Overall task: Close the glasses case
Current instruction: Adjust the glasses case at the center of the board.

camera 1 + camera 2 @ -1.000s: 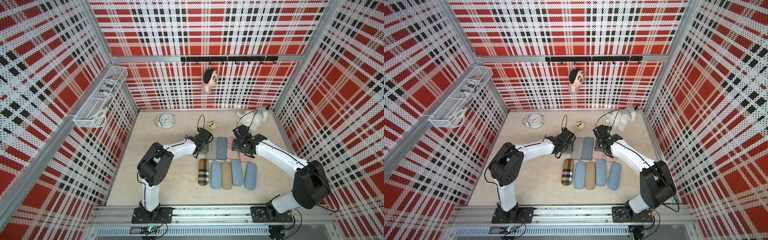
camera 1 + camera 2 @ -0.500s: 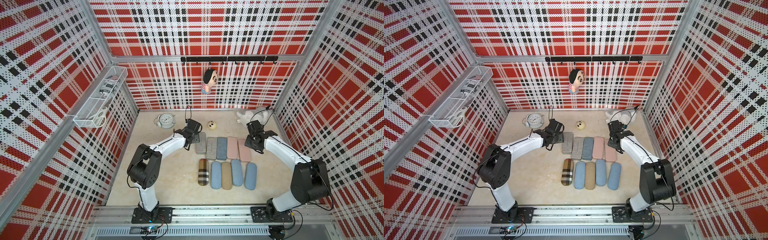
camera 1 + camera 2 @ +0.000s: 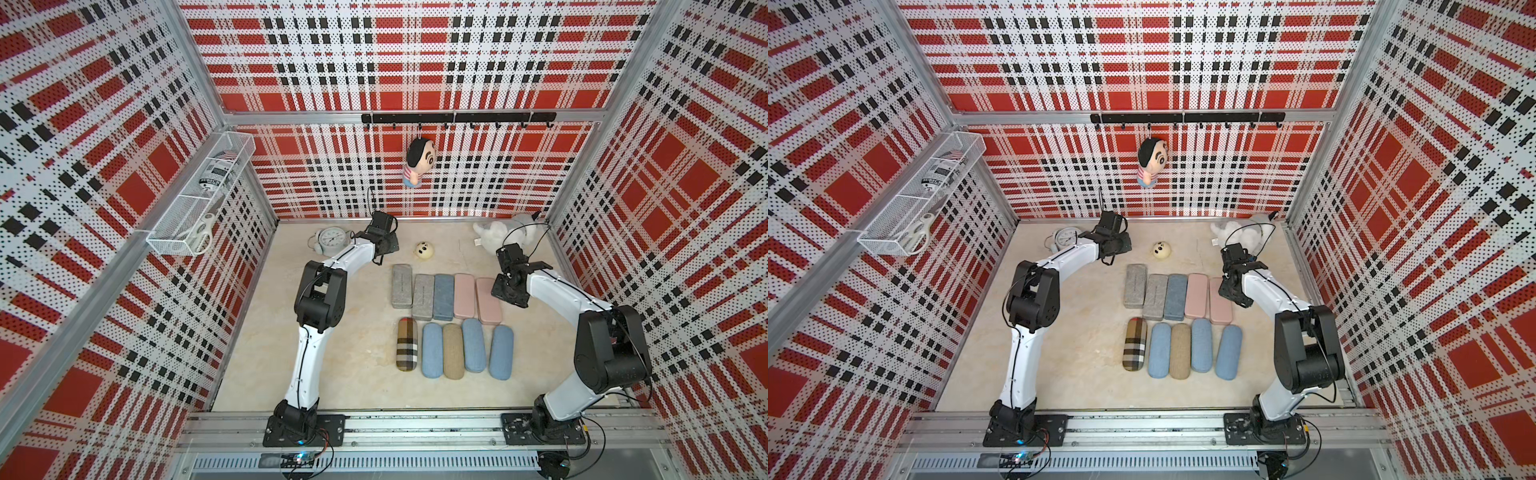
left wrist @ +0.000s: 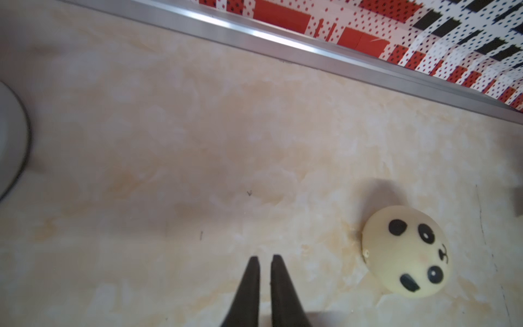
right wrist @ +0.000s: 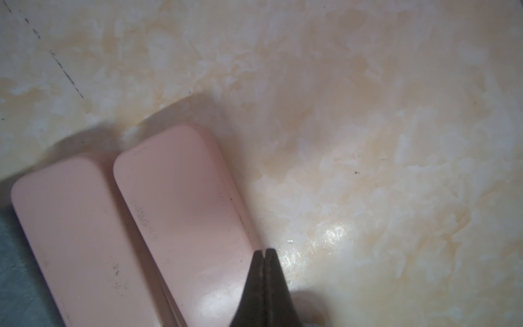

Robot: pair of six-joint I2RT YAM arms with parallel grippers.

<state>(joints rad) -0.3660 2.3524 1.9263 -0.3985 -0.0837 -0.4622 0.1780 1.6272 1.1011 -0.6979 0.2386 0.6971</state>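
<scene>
The marble-look table (image 3: 353,374) carries two rows of shut cases (image 3: 432,351). The pink glasses case (image 3: 488,301) lies closed and flat at the back row's end. The right gripper (image 5: 264,252), jaws clenched on nothing, sits at that case's outer long edge. The left gripper (image 4: 264,259), jaws nearly together and empty, hangs well apart from that case. The panda ball (image 4: 406,252) lies between them.

Just beside your right gripper (image 5: 264,251) you have a pink case (image 5: 181,203), smooth and matt; the marbled tabletop (image 5: 368,141) under it shines glossy.
</scene>
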